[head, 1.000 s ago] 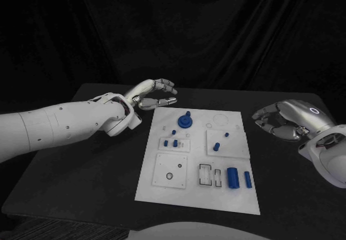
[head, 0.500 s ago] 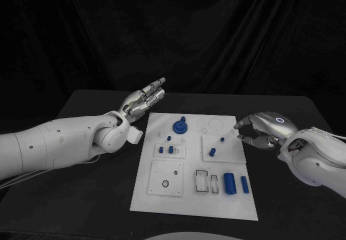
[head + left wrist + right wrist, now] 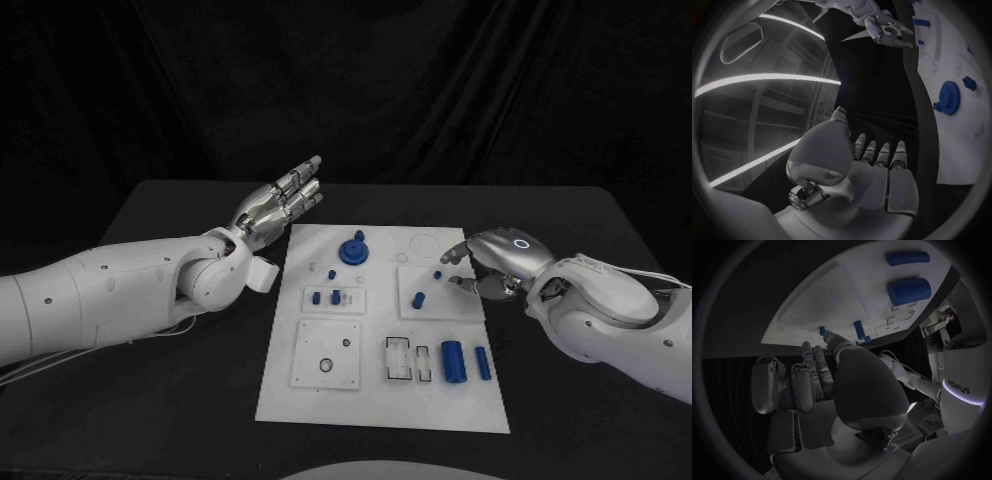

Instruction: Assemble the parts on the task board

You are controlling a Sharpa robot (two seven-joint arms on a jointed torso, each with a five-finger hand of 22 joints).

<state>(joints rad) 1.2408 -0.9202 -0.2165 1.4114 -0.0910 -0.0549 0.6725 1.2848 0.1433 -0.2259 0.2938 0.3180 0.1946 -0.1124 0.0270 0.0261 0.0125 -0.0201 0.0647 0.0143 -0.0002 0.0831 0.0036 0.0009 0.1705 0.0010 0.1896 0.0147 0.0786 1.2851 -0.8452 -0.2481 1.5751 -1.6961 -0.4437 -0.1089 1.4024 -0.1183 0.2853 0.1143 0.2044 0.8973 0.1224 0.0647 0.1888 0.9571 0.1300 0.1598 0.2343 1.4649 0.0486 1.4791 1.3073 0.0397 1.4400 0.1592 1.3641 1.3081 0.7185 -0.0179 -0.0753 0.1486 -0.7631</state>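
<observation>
Head view shows my right hand (image 3: 493, 262) empty, fingers curled loosely, at the task board's (image 3: 378, 392) edge, the small blue peg (image 3: 418, 298) just inward of my fingertips. Reaching carelessly, I might topple it. My left hand (image 3: 283, 203) hovers flat, empty.

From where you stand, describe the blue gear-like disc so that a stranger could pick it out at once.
Start at the white task board in the middle of the black table and go to its far end, near the left hand. The blue gear-like disc sits there, left of a faint circle outline. It is the only round, wide blue part with a small blue part beside its far edge; the other blue parts are small pegs or cylinders.
</observation>
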